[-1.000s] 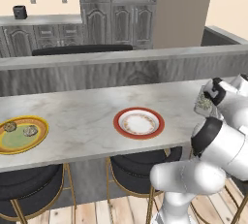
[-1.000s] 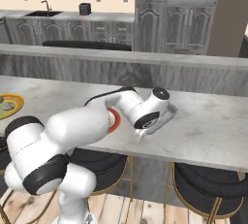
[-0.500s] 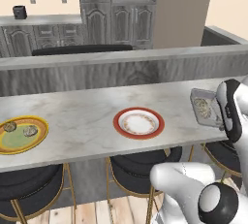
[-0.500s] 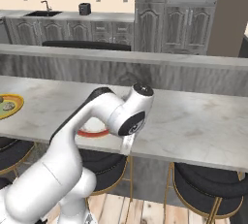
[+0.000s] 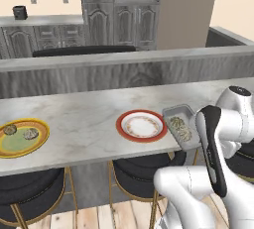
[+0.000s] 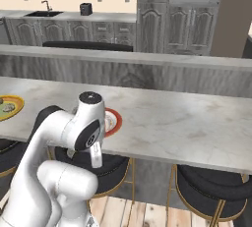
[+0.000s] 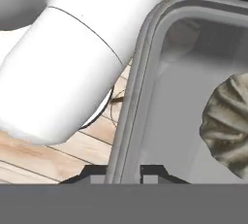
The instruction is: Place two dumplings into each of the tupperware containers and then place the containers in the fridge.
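My gripper (image 7: 122,173) is shut on the rim of a pale grey tupperware container (image 7: 145,72), one dark fingertip on each side of its raised edge. A mottled grey-tan dumpling (image 7: 226,126) lies inside it. In the left base view the container (image 5: 174,111) hangs level over the counter's near edge, just right of the red-rimmed plate, with two dumplings (image 5: 179,127) in it. Its right side is partly hidden behind my white arm. Two more dumplings (image 5: 31,134) lie on the yellow-rimmed green plate (image 5: 20,149) at far left. The fridge is out of view.
The red-rimmed white plate (image 5: 142,125) sits mid-counter with nothing on it. The long marble counter (image 5: 84,114) has a raised grey ledge behind it. Black bar stools (image 5: 144,166) stand under its near edge. The green plate (image 6: 11,104) shows at the left edge of the right base view.
The arm has swung the held container from the far right, where it was tilted, leftward and down to beside the red-rimmed plate, now level. The plates have not moved.
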